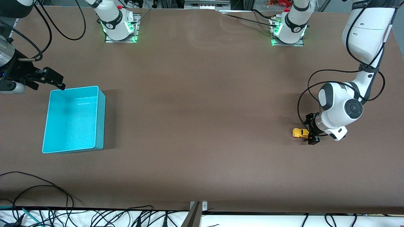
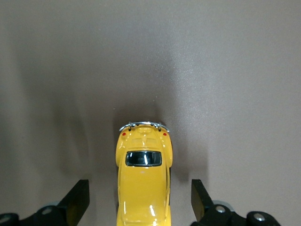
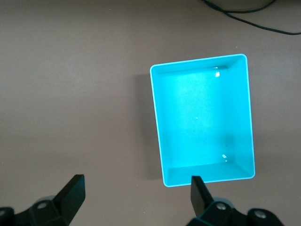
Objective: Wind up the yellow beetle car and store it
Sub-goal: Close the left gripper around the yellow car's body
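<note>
Car (image 1: 300,132) sits on worktop (image 1: 202,126), lower right of front view, between wide-open fingers of left gripper (image 2: 140,197), no contact. Right gripper (image 3: 136,193) hangs wide open beside bin (image 1: 73,119), upper left.

Turquoise bin (image 1: 74,119) is seen upright on the brown desk (image 1: 202,110) toward the right arm's end, nothing inside. Black cables (image 1: 94,217) are seen bundled along the desk edge nearest the front camera.
</note>
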`<action>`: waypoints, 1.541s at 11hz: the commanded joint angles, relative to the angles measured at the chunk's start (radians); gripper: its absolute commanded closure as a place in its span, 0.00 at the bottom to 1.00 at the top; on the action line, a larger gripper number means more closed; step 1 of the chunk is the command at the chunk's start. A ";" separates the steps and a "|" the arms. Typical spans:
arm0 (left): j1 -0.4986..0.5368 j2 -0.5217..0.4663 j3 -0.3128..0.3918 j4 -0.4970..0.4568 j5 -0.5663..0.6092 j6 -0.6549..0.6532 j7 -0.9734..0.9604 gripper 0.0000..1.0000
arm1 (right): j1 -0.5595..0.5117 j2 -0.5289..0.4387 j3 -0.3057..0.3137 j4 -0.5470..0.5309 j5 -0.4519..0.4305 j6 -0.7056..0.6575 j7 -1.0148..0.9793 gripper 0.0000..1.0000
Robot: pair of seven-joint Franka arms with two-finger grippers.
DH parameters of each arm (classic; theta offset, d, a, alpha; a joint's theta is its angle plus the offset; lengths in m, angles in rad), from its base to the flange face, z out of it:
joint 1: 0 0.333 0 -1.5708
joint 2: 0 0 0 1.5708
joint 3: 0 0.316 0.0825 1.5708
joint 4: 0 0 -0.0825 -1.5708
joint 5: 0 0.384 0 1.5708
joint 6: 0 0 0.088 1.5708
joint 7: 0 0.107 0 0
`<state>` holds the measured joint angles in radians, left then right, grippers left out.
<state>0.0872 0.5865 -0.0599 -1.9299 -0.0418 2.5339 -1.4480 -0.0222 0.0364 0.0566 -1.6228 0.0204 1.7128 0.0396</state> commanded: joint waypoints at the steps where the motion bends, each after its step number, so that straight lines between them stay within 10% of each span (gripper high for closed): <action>1: -0.010 0.026 0.002 0.035 0.017 0.003 -0.022 0.49 | 0.001 0.005 0.002 0.018 -0.011 -0.019 -0.004 0.00; 3: -0.009 0.026 0.002 0.037 0.017 0.002 -0.009 1.00 | 0.001 0.005 0.002 0.018 -0.013 -0.019 -0.004 0.00; 17: -0.084 0.085 -0.124 0.129 0.141 -0.155 -0.390 1.00 | 0.001 0.004 0.000 0.018 -0.013 -0.019 -0.004 0.00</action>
<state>0.0023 0.6380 -0.1685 -1.8287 0.0454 2.3920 -1.7813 -0.0224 0.0367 0.0564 -1.6228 0.0204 1.7126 0.0395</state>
